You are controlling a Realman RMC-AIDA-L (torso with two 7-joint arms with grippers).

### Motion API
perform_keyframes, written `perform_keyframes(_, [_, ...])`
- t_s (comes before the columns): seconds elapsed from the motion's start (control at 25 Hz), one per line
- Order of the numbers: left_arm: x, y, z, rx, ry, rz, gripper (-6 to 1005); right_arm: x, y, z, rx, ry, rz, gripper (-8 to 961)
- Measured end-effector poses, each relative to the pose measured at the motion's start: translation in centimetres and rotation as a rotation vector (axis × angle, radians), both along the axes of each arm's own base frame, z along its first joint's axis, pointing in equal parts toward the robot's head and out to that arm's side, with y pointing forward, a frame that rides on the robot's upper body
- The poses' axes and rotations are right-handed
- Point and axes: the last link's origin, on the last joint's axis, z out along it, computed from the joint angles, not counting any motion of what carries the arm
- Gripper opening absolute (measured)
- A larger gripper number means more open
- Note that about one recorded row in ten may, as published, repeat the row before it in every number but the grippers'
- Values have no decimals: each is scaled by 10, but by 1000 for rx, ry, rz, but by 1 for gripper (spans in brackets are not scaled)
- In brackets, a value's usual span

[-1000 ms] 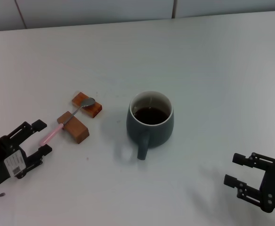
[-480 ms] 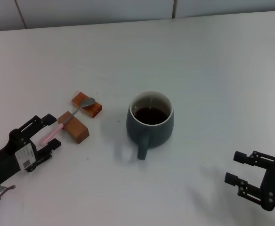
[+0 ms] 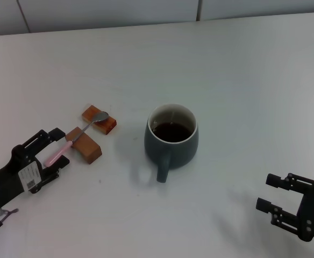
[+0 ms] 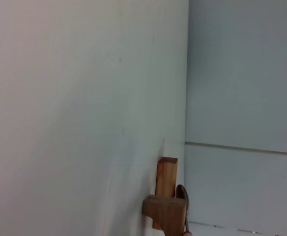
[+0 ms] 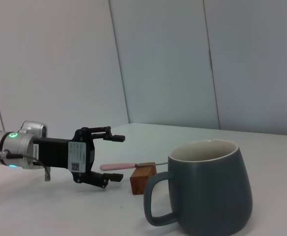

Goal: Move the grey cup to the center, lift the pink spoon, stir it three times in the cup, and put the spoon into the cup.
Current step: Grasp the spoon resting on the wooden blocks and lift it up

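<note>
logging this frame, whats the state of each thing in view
grey cup: upright, dark liquid inside, no spoon in it
pink spoon: lying across two wooden blocks, not gripped
left gripper: open around the spoon handle
right gripper: open, parked, holding nothing

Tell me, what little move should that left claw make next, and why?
Probably close on the pink spoon. The left gripper is open, with its fingers on either side of the handle, which sticks out past the wooden blocks. The grey cup already stands mid-table, so lifting the spoon seems due. The right gripper waits, open, near the table's front.
</note>
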Motion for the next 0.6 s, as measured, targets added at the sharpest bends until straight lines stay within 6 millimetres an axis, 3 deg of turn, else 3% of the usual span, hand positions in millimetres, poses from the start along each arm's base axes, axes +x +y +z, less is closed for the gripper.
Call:
perform_keyframes(0.48, [-4,0,-1,5,19,15,770,0,0,0,-1,1,1,587])
perform_keyframes(0.6, [-5,-1,-1,5,21,21,674,0,0,0,0,1,1,587])
